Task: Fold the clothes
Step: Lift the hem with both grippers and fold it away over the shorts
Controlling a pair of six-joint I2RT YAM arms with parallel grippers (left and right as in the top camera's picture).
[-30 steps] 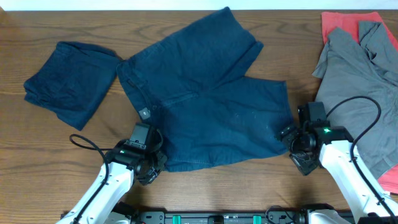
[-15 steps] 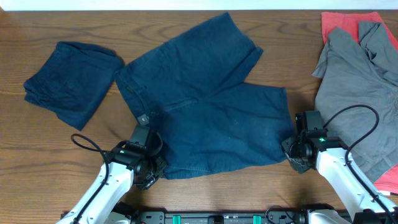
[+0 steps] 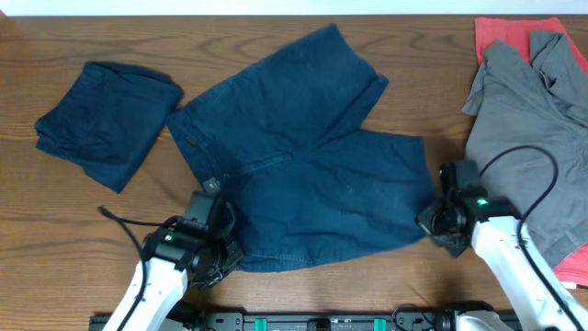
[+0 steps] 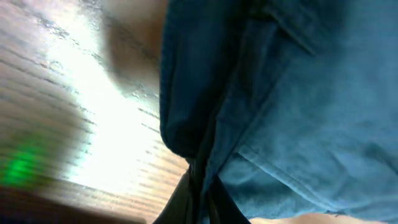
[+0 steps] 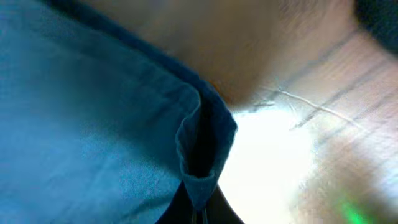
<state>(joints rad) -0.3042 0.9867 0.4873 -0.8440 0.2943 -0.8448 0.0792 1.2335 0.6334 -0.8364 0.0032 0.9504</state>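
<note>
At the shorts' (image 3: 303, 156) near corners, left gripper (image 3: 224, 254), right gripper (image 3: 430, 221), each low, pinching cloth

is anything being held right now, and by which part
Both grip the shorts: left end effector pinches the near end of the waistband, right end effector the near leg's hem corner.

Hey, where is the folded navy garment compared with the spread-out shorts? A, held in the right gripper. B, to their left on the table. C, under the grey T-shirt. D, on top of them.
B: the folded navy garment lies on the table left of the shorts, far from the grey T-shirt.
</note>
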